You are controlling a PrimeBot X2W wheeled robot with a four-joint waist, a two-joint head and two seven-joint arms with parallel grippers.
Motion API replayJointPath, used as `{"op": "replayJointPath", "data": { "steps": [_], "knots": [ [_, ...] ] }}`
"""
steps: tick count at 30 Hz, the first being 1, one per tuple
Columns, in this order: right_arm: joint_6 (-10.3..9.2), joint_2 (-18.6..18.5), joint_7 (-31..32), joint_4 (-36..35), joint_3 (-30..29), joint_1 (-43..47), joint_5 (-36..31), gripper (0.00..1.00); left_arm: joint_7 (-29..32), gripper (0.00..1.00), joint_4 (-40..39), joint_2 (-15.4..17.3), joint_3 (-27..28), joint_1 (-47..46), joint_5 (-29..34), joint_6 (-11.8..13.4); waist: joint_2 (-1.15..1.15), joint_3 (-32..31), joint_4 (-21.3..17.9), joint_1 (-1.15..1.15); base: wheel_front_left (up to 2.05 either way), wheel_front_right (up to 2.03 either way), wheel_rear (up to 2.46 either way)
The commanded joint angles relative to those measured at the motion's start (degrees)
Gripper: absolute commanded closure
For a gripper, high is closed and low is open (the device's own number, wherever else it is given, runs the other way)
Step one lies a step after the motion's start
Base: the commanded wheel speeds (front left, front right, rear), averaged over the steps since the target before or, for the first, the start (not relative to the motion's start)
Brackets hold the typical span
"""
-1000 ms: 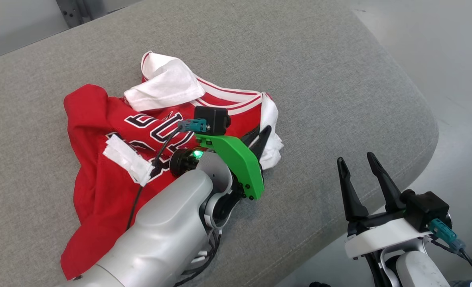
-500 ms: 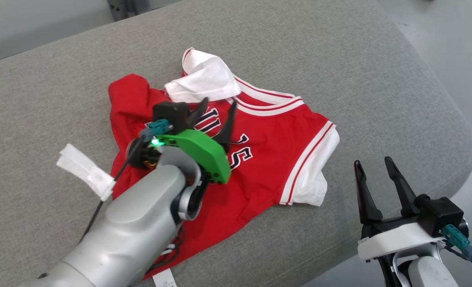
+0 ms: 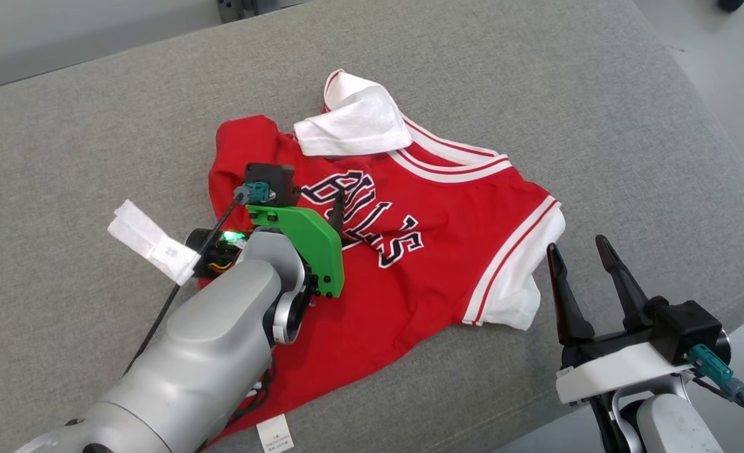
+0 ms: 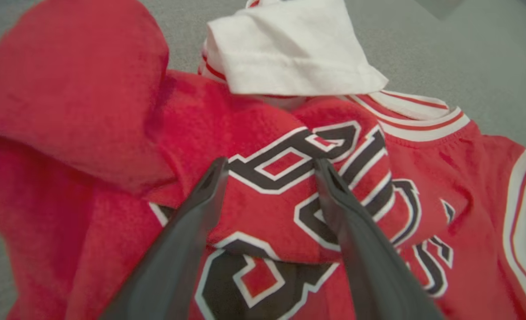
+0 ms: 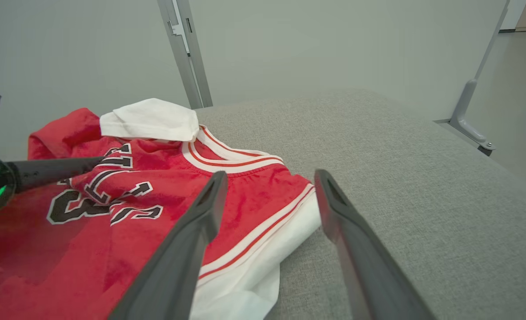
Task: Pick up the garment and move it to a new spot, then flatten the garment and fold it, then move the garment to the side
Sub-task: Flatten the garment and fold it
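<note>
Head view, garment: The jersey (image 3: 434,207) lies chest-up on the grey cushion (image 3: 535,94). It is mostly spread out, with a white sleeve (image 3: 353,123) flopped over the collar at 12 o'clock and the 9 o'clock side bunched.
Head view, left gripper: The left gripper (image 3: 331,211) is down on the lettering, toward the jersey's 9 o'clock side. Its green bracket (image 3: 309,242) hides one finger, so the gap is hard to judge from here.
Head view, right gripper: The right gripper (image 3: 578,251) has its fingers wide apart with nothing in them. It sits off the jersey's 4 o'clock corner, just beside the white hem (image 3: 510,302).
Left wrist view, grip: The fingers stand wide on either side of a raised ridge (image 4: 267,213) of red cloth. The ridge is not pinched.
Left wrist view, risk: If they close here they would likely catch both layers. Pulling would then drag the whole jersey instead of smoothing the bunch at 10 o'clock.
Right wrist view, layout: The hem lies at 6 o'clock between the open fingers, with bare cushion from 1 to 4 o'clock.
Right wrist view, risk: With the right side unpinned, a tug from the left could slide the cloth. The flopped sleeve could also get folded in, leaving a lump.
</note>
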Motion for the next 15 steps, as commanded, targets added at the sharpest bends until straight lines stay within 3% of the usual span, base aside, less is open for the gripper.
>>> {"op": "replayJointPath", "data": {
  "steps": [1, 2, 3, 6, 9, 15],
  "knots": [
    [-0.06, -0.1, -0.2, 0.0, 0.1, -0.4, 0.3, 0.0, 1.8, 0.0, 1.8, 0.4, -1.3, -0.7, 1.3, -0.3, 0.0, 1.1, -1.3, 0.0, 0.0, 0.0, 0.0],
    [-0.06, 0.0, -0.2, 0.1, 0.2, -0.6, 0.4, 0.0, 2.7, 0.46, 3.0, 0.4, -2.1, -1.1, 1.5, -0.6, 0.0, 1.3, -1.8, 0.0, 0.0, 0.0, 0.0],
    [-0.06, 0.1, -0.2, 0.2, 0.3, -0.7, 0.5, 0.0, 4.0, 1.0, 4.1, 0.3, -2.9, -1.4, 1.6, -1.4, 0.0, 1.6, -2.3, 0.0, 0.0, 0.0, 0.0],
    [-0.06, 0.3, -0.2, 0.3, -0.1, -0.8, 0.9, 0.0, 4.3, 1.0, 6.1, 0.5, -3.9, -1.7, 2.3, -3.2, 0.0, 2.0, -3.5, 0.0, 0.0, 0.0, 0.0],
    [-0.06, 0.5, -0.2, 0.4, -0.2, -0.6, 1.1, 0.0, 1.7, 1.0, 7.3, 1.2, -3.4, -3.8, 3.4, -3.2, 0.0, 2.1, -4.1, 0.0, 0.0, 0.0, 0.0],
    [-0.06, 0.6, -0.2, 0.4, -0.3, -1.2, 1.3, 0.0, -6.0, 1.0, 10.9, 3.3, -1.1, -9.5, 5.3, -1.1, 0.0, 2.5, -5.2, 0.0, 0.0, 0.0, 0.0]
  ]
}}
